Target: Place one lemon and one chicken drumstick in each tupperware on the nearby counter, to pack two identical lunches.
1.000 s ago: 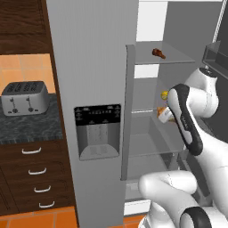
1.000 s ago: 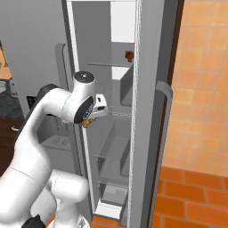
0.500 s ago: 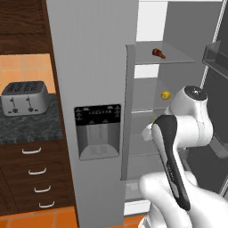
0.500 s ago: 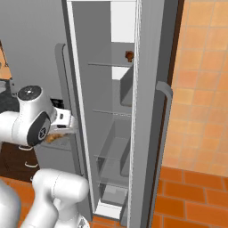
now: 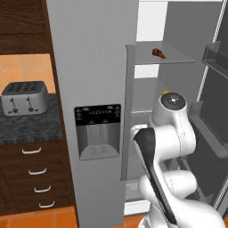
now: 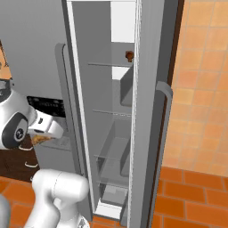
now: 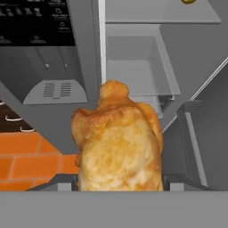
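A golden-brown chicken drumstick [image 7: 118, 142] sits in my gripper [image 7: 118, 183], which is shut on it. From the right base view, the gripper [image 6: 43, 137] holds that drumstick [image 6: 40, 140] low in front of the fridge's dispenser door, left of the open compartment. A second chicken drumstick [image 5: 158, 53] lies on the fridge's top glass shelf [image 6: 129, 56]. One lemon [image 5: 164, 92] peeks over my arm on a lower shelf, and it also shows at the hand view's top edge [image 7: 189, 1]. The dark stone counter [image 5: 26, 127] runs at the left. The tupperware is out of view.
A silver four-slot toaster [image 5: 24, 98] stands on the counter above brown drawers [image 5: 35, 173]. The grey dispenser door [image 5: 98, 131] is closed. The fridge's right door [image 5: 216, 116] stands open, and its edge and handle [image 6: 162, 129] rise beside orange floor tiles.
My arm has swung left out of the fridge compartment with the drumstick, from the shelf area to the front of the dispenser door. The grip stayed shut.
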Available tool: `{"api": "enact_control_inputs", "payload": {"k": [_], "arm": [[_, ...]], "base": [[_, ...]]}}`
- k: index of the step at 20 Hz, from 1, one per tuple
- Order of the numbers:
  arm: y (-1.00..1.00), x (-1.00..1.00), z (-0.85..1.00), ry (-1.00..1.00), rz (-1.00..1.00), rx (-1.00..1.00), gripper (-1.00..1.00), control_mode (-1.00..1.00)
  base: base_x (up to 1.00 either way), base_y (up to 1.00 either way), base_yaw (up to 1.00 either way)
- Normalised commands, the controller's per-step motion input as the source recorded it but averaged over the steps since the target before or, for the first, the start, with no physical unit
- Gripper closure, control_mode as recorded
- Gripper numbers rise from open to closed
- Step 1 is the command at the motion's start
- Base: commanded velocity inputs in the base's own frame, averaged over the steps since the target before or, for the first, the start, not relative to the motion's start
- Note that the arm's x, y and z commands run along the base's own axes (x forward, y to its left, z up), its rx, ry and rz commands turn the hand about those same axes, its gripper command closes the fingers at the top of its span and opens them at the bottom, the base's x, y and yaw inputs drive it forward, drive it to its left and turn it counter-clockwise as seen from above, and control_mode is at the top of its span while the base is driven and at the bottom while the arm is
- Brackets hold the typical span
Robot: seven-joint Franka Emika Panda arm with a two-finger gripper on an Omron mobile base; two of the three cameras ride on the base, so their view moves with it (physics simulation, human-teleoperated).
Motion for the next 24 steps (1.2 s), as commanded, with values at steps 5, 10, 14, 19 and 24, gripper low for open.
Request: {"api": "enact_control_inputs", "payload": {"k": [5,10,14,19,24], "arm": [[0.00,0.00,0.00,0.00,0.00,0.00,1.00,1.00],[0.00,0.00,0.00,0.00,0.00,0.00,1.00,1.00],[0.00,0.00,0.00,0.00,0.00,0.00,1.00,1.00],[0.00,0.00,0.00,0.00,0.00,0.00,1.00,1.00],[0.00,0.00,0.00,0.00,0.00,0.00,1.00,1.00]], "base": [[0.00,0.60,0.01],[0.00,1.00,0.00],[0.00,1.00,0.00],[0.00,1.00,0.02],[0.04,1.00,0.04]]}}
